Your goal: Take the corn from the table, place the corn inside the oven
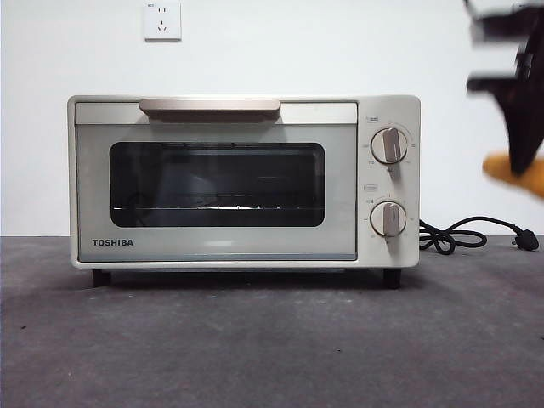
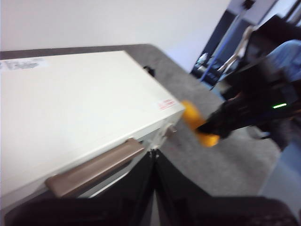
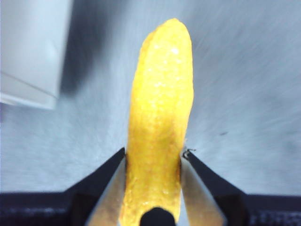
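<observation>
The cream-white oven (image 1: 223, 247) stands on the dark grey table (image 1: 272, 344), its glass door closed under the bar handle (image 1: 209, 105). At the right edge of the front view my right gripper (image 1: 520, 136) hangs in the air, shut on the yellow-orange corn (image 1: 515, 175). The right wrist view shows the corn (image 3: 160, 113) clamped between the two jaws of that gripper (image 3: 154, 154), tapered end pointing away. My left gripper (image 2: 154, 159) is shut and empty, up in the air, higher than the oven's (image 2: 70, 108) top.
A black cord with plug (image 1: 466, 234) lies on the table right of the oven. Two silver knobs (image 1: 388, 145) sit on the oven's right front. A wall socket (image 1: 162, 20) is on the white wall behind.
</observation>
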Motion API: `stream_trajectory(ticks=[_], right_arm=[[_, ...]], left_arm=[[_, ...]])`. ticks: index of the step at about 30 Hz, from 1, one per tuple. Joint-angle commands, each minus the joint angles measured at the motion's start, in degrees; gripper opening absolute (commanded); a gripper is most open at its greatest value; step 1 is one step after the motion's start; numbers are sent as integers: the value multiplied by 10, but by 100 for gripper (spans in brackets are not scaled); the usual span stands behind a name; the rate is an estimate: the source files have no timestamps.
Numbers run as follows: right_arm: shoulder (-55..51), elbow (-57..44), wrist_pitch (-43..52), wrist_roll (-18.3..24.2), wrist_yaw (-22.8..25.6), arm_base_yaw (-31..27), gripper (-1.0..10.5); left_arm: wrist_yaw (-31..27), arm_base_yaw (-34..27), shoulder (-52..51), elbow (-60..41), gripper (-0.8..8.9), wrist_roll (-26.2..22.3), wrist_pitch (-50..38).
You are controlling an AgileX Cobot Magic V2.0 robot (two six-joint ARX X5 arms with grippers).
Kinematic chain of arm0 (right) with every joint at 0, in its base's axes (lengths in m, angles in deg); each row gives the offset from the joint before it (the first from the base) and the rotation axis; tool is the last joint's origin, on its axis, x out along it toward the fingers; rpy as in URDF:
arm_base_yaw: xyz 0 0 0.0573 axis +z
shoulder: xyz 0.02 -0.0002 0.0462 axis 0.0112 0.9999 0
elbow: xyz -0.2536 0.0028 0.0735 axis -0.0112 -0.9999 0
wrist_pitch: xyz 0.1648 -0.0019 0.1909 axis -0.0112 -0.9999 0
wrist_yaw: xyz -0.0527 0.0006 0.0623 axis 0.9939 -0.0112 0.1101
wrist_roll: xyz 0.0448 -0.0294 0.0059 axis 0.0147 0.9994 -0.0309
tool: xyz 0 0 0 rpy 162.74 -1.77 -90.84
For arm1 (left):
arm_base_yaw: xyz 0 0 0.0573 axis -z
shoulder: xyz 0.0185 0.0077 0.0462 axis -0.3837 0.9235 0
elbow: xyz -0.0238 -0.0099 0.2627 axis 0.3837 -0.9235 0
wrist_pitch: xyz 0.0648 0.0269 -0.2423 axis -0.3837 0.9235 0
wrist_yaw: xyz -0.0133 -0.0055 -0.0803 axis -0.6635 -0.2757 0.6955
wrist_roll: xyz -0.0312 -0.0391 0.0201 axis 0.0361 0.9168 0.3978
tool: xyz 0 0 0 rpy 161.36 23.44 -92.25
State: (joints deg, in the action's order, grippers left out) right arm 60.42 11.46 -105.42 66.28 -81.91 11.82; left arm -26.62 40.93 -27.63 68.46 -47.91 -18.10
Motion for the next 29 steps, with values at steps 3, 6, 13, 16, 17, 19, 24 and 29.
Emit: stream_trajectory(ticks=[3,6,13,16,17,19,24,29], right_arm=[[-63,40,-44,2,28,0,-15],[-97,62,-72,2,27,0,-15],[-169,95,-127,-3,-4,1,-15],[-197,102,-142,-4,-32,1,-15],[-206,104,-147,-6,-38,1,-15],[-223,104,-155,-8,-47,1,-15],[-252,104,-176,-12,-63,1,-15],[-268,104,-184,-12,-63,1,-15]], left_arm=[[-73,43,36,1,-6,-34,-10],[-121,63,56,1,-6,-46,-10],[-202,92,100,1,-6,-68,-17],[-210,95,120,1,-6,-73,-28],[-210,95,127,1,-6,-73,-33],[-210,95,140,1,-6,-73,-38],[-210,95,175,1,-6,-73,-42],[-208,98,199,1,-6,-73,-32]])
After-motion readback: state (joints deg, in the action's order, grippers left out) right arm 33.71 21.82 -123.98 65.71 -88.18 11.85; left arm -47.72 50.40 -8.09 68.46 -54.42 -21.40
